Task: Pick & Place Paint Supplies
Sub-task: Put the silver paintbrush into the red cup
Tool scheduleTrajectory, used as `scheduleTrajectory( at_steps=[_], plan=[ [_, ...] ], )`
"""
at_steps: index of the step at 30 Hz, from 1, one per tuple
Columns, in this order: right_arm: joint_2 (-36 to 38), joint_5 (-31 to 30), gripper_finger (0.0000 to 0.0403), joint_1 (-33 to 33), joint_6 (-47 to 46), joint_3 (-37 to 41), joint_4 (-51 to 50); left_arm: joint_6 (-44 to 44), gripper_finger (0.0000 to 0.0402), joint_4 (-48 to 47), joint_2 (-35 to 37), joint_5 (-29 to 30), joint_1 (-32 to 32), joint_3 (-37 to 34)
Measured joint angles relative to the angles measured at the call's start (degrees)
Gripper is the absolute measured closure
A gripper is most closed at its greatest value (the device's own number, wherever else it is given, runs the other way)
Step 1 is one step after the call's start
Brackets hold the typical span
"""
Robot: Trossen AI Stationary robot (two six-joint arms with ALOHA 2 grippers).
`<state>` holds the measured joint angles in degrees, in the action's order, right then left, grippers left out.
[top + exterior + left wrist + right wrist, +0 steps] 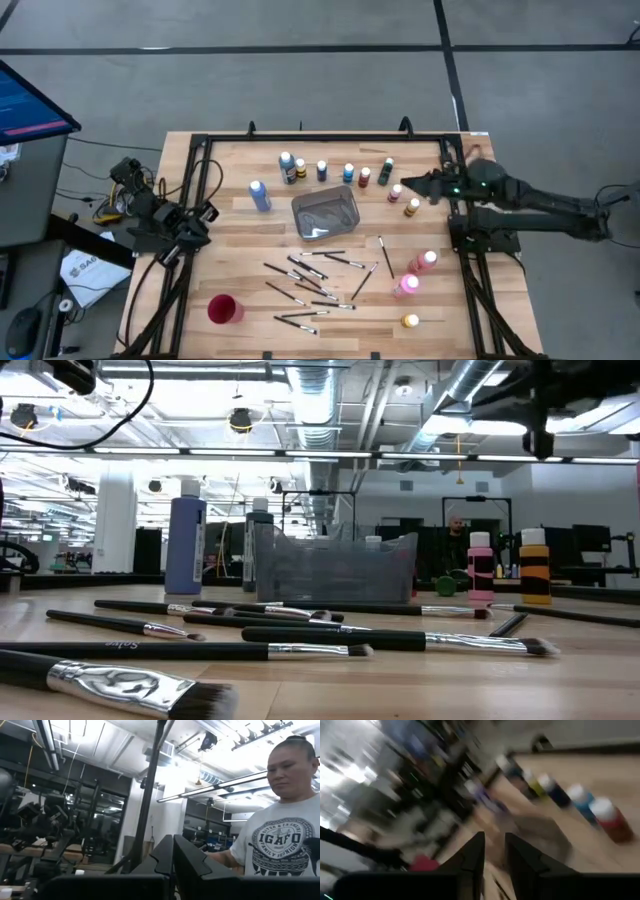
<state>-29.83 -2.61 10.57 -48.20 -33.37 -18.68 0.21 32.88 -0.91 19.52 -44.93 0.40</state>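
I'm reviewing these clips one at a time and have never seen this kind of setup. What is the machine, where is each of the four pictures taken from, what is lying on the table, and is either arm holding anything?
It is a robot with two dark arms at a wooden table. One picture looks straight down from above, one looks level across the tabletop, and two come from cameras on the arms' wrists.

On the table are small paint bottles, mostly in a row at the far side, with a few more near the right edge. Thin paintbrushes lie scattered in the middle, a grey see-through plastic bin sits behind them, and a red cup stands at the near left.

The left gripper rests at the left edge, shut and empty. The right gripper reaches toward the bottles at the far right, its fingers slightly apart, holding nothing. A person shows in the left wrist view.
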Motion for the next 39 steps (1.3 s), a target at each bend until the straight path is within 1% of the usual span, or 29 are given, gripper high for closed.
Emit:
scheduleTrajectory(
  at_steps=[5, 9, 14, 18, 21, 25, 33, 37, 39],
  plan=[
    [-13.5, 0.2, 0.0330, -3.2, 0.1, -14.2, -18.7, 0.0, 0.0399, -0.1, 0.0, -1.0, 0.0, 0.0],
    [-23.2, -0.2, 0.0330, -5.4, -0.5, -22.9, -28.8, 0.0, 0.0399, -0.2, 0.0, -1.0, 0.0, 0.0],
    [-33.6, -0.5, 0.0330, -7.5, -1.1, -29.3, -39.1, 0.0, 0.0399, -0.2, 0.0, -1.0, 0.0, 0.0],
    [-39.6, -0.6, 0.0329, -9.4, -4.5, -30.3, -44.5, 0.0, 0.0399, -0.3, 0.0, -1.0, 0.0, 0.0],
    [-43.8, -0.6, 0.0319, -11.5, -7.1, -30.3, -47.1, -0.1, 0.0399, -0.2, 0.0, -1.0, 0.0, 0.0],
    [-49.2, -0.5, 0.0291, -13.8, -8.7, -30.2, -47.9, -0.4, 0.0399, -0.2, 0.0, -1.0, 0.0, 0.0],
    [-60.8, -0.5, 0.0224, -15.0, -8.9, -30.3, -44.7, -0.4, 0.0399, 0.2, 0.0, -0.4, 0.0, 0.0],
    [-65.5, -0.3, 0.0207, -14.8, -7.7, -30.1, -41.6, -0.5, 0.0399, 0.3, 0.0, -0.4, 0.0, 0.0],
    [-67.2, 1.0, 0.0204, -14.5, -6.9, -29.8, -38.9, -0.5, 0.0399, 0.4, 0.0, -0.3, 0.0, 0.0]
  ],
)
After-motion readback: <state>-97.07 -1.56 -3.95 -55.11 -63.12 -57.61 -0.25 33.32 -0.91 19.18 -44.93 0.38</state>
